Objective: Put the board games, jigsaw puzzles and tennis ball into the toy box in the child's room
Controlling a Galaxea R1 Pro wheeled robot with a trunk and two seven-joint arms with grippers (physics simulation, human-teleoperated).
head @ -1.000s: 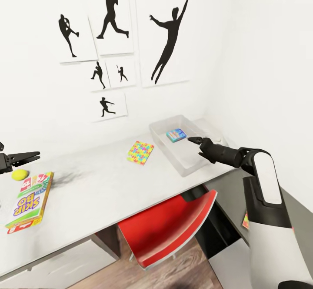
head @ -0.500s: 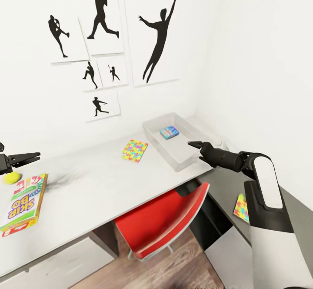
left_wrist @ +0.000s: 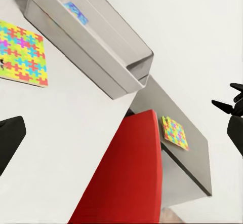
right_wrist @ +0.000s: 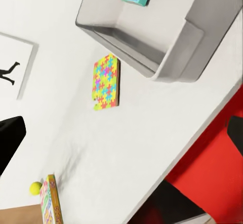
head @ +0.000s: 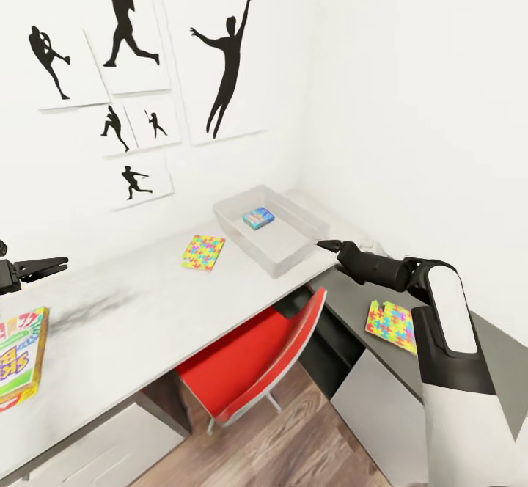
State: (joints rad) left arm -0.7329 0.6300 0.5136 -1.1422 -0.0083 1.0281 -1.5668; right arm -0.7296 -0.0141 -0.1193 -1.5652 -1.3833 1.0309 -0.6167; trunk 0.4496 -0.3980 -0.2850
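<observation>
Pale grey landmark: the toy box (head: 282, 241) stands on the table (head: 147, 311) near its right end, against the wall; every place below is given from it.
Left gripper (head: 45, 265): far left of the toy box, hanging over the table's left part; two dark fingers reach toward the box with a wide gap between them and nothing held.
SKIP BO board game (head: 20, 355): far left of the toy box, flat on the table near its front edge, below the left gripper; not yet packed.
Tennis ball (right_wrist: 35, 187): far from the toy box, just beside the SKIP BO box's end, as the right wrist view shows; not yet packed.
Jigsaw puzzle (head: 203, 252): just left of the toy box, flat on the table, apart from its wall; not yet packed.
Blue board game (head: 258, 218): inside the toy box, on its floor; this one is done.
Right gripper (head: 328, 245): just right of the toy box's near corner; fingers look wide apart and empty, though they are small here.
Second jigsaw puzzle (head: 393, 324): right of and below the toy box, on a lower grey surface (head: 352, 304), under the right forearm; not yet packed.
Progress: one toy in, four seen outside; the bed's remaining game is unaccounted for.
</observation>
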